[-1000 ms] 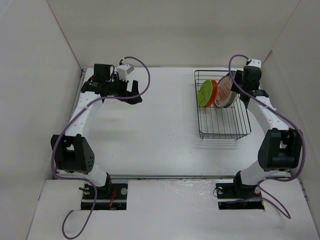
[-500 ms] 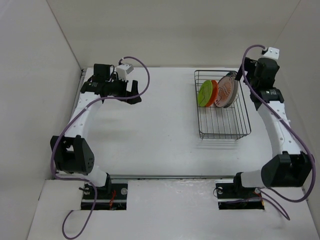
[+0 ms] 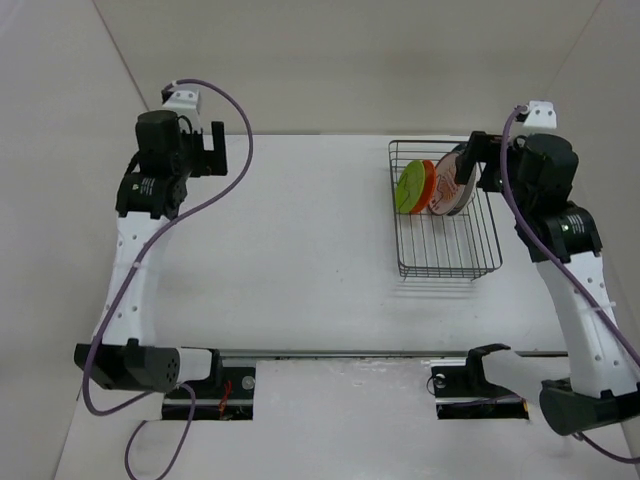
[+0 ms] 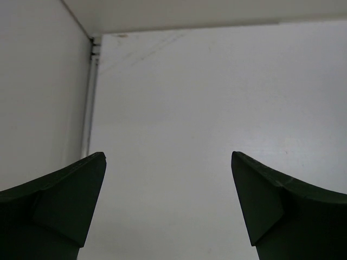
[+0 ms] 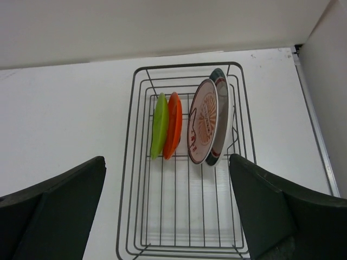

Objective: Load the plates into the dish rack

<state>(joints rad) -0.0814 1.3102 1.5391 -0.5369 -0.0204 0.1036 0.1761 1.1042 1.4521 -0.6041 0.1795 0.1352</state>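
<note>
Since all 4 plates stand on edge inside the dish rack [image 5: 179,216], the loading is judged complete, and the step in hand is a clean retreat of the arms.

Findings, task items:
- The rack sits on the table [image 3: 300,260] at its far right.
- All 4 plates are grouped at the rack's far end; the near half of the rack is unoccupied.
- The lime green plate [image 5: 159,125] and the orange plate [image 5: 173,124] stand close side by side.
- The sunburst plate [image 5: 203,122] stands just in front of the teal-rimmed plate [image 5: 224,116]. Both tilt slightly. Whether they touch cannot be told.

Recommendation for the step:
- Take the right arm up and away from the rack, not across it, so that no finger catches a plate rim or a wire.
- Avoid any jolt to the rack; the tilted pair looks the most likely to shift.
- Confirm that each plate is seated between tines. The tines are too fine to check from these views.

Findings, pincers:
- The right pincer [image 5: 165,158] is spread wide and carries nothing. It hangs above the rack, well clear of plates and wire.
- The left pincer [image 4: 168,154] is likewise spread wide and carries nothing. It is raised over bare table at the far left, well apart from the rack.
</note>
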